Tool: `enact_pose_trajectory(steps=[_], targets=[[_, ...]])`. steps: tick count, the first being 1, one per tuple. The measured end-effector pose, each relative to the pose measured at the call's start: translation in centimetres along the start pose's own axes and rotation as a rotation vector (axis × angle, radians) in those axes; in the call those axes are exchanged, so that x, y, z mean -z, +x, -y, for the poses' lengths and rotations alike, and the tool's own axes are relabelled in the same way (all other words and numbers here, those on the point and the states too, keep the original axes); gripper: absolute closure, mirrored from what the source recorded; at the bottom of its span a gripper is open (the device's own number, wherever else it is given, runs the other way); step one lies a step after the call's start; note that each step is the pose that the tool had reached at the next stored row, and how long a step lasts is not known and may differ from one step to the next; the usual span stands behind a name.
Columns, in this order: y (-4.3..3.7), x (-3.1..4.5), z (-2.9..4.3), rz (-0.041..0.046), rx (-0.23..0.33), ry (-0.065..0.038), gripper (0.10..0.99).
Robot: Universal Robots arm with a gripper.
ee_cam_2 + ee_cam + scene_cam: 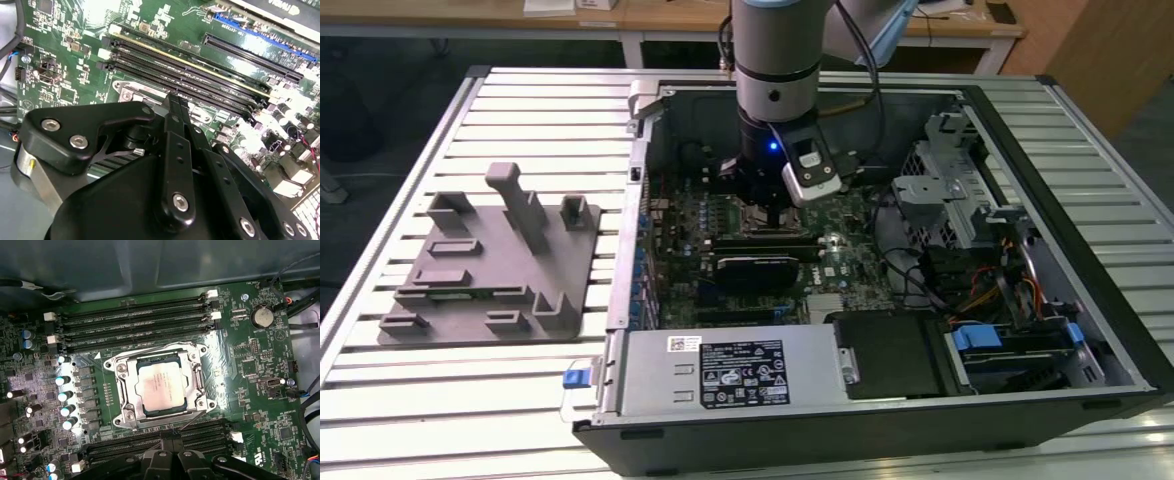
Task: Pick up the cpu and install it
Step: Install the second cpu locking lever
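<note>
The cpu [159, 389], a small square chip with a pale metal top, lies flat inside the silvery socket frame [121, 390] on the green motherboard [250, 355]. My gripper [170, 439] hangs just above the board beside the socket, on the side of the lower memory slots, and is apart from the chip. In the second wrist view its black fingers [174, 107] run together to a thin tip over the memory slots. They look shut with nothing between them. In the exterior view the gripper [767, 208] sits low inside the open computer case [854, 425].
Long black memory slots [135, 322] run on both sides of the socket. A row of capacitors [65, 395] stands beside it. A grey plastic fixture with posts [487, 265] rests on the slatted table at the exterior view's left. A power supply [720, 372] and drive bays [1014, 340] crowd the case.
</note>
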State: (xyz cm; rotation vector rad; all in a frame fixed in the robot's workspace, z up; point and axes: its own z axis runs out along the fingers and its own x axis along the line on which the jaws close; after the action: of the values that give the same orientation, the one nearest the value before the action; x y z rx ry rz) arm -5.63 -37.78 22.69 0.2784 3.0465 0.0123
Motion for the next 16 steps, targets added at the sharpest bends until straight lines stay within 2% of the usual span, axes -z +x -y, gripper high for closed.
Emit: enact_pose_trajectory(steps=[6, 11, 13, 14, 16], targets=[[0.44, -0.53, 0.16, -0.0004, 0.018, -0.001, 0.980], [1.03, -1.08, 0.47, -0.0018, 0.042, -0.008, 0.980], [1.31, -1.26, 0.61, -0.0025, 0.050, -0.013, 0.980], [1.71, -1.62, 0.84, -0.0046, 0.068, -0.026, 0.980], [1.83, -1.81, 0.92, -0.0059, 0.076, -0.033, 0.980]])
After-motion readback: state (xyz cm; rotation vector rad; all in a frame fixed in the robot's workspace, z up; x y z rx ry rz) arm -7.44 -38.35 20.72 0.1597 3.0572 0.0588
